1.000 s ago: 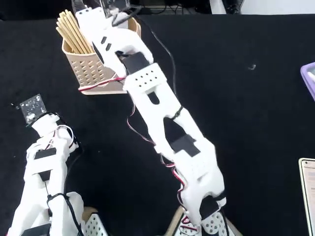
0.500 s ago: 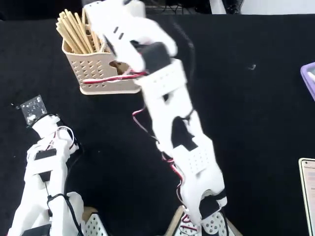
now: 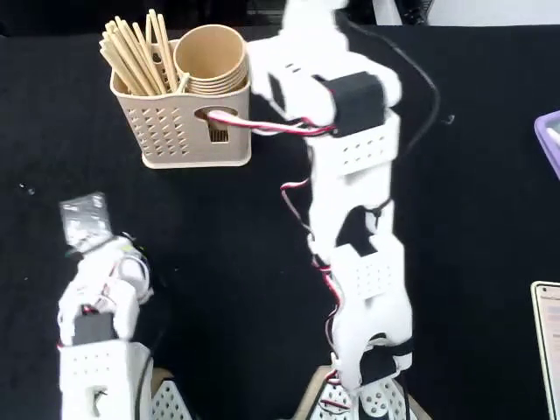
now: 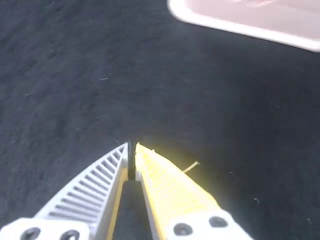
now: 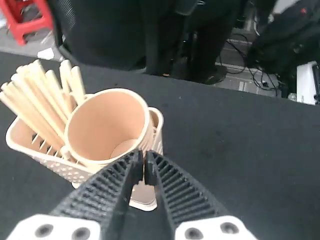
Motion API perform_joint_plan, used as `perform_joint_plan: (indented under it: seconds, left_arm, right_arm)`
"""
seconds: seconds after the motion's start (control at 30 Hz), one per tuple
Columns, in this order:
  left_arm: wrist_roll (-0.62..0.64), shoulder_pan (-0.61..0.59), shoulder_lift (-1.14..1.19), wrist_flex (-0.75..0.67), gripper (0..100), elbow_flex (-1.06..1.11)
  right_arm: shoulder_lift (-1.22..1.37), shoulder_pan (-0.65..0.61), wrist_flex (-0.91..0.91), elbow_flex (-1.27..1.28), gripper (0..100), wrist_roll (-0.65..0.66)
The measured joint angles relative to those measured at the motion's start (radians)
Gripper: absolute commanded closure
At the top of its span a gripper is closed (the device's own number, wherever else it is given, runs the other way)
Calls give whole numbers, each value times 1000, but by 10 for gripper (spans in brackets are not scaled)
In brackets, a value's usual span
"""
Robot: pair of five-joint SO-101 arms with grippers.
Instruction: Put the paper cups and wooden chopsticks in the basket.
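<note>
Right claw (image 5: pixel 144 157) back off the basket (image 3: pixel 175 131), clenched empty, paper cups (image 3: pixel 210 54) unhidden; left claw (image 4: pixel 131 150) clenched too.

black table (image 3: pixel 464 227), perhaps a purple tray (image 3: pixel 551 144), white card (image 3: pixel 548 341) at its edge

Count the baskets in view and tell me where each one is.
1: the beige basket stands at the far side of the table, holding the chopsticks and stacked paper cups. A purple thing cut off at the edge could be another.

Overhead looking down, wrists close, basket (image 3: pixel 175 131) shared
</note>
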Motion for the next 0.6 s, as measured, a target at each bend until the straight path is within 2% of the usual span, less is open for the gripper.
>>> perform_joint_plan:
  seconds: [0.07,0.13,0.3,0.6]
  left_arm:
    - [-21,20,-173,87,970,35]
    - [-29,37,-241,104,970,44]
    - [-34,41,-213,100,970,46]
    - [-35,41,-270,100,970,52]
  right_arm:
    - [-34,2,0,20,988,-17]
    - [-103,-5,0,77,988,-23]
    - [-348,-34,0,351,988,-25]
    - [-961,-55,-48,1060,984,-25]
